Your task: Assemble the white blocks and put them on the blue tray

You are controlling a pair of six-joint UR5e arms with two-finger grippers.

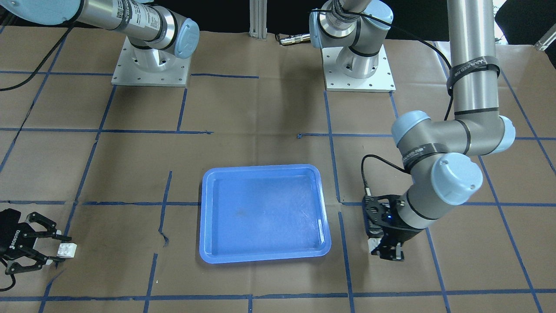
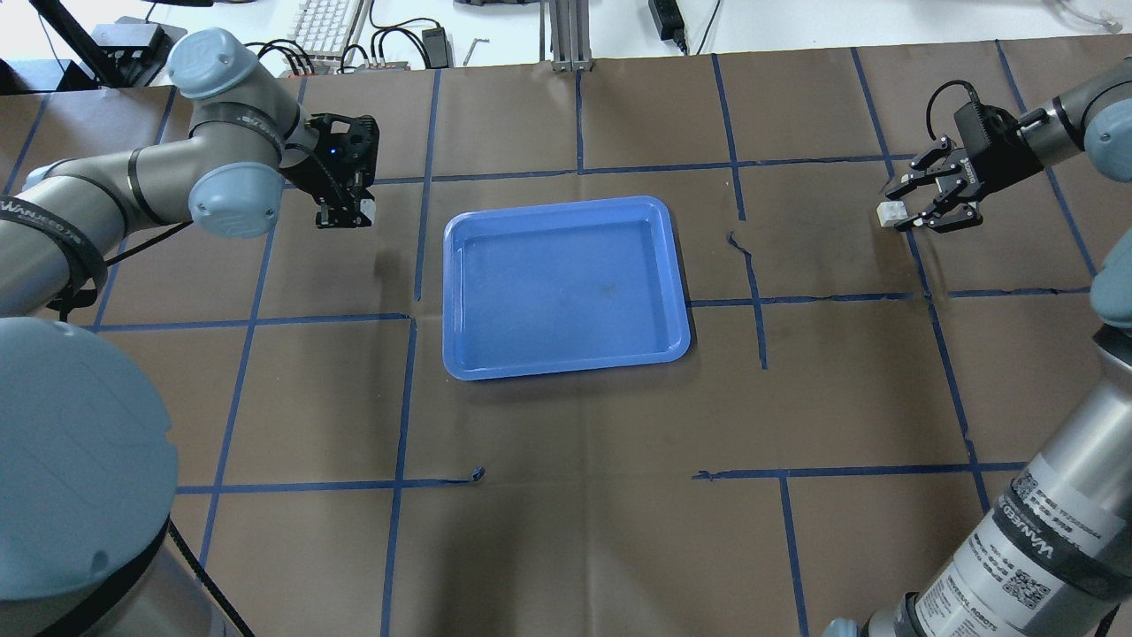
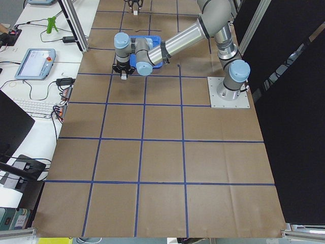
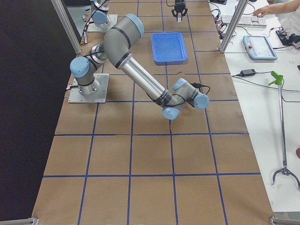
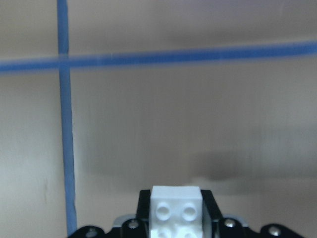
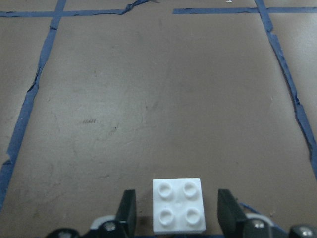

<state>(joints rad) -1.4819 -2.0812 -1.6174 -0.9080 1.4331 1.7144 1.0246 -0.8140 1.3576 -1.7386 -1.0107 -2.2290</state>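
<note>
The blue tray [image 2: 566,358] lies empty at the table's middle, also in the front view [image 1: 265,257]. My left gripper [image 2: 347,215] is to its left, shut on a white block [image 2: 366,211] and holding it just above the paper. The left wrist view shows that block [image 5: 177,206] pinched between the fingers. My right gripper [image 2: 909,212] is far to the tray's right, open. Its fingers flank the second white block [image 6: 178,205], which rests on the paper studs up with a gap on each side. That block also shows in the front view [image 1: 67,250].
Brown paper with blue tape lines covers the table. Both arm bases [image 1: 150,65] [image 1: 358,65] stand at the robot's side. A keyboard and cables [image 2: 327,26] lie beyond the far edge. Torn tape [image 2: 747,257] lies to the tray's right.
</note>
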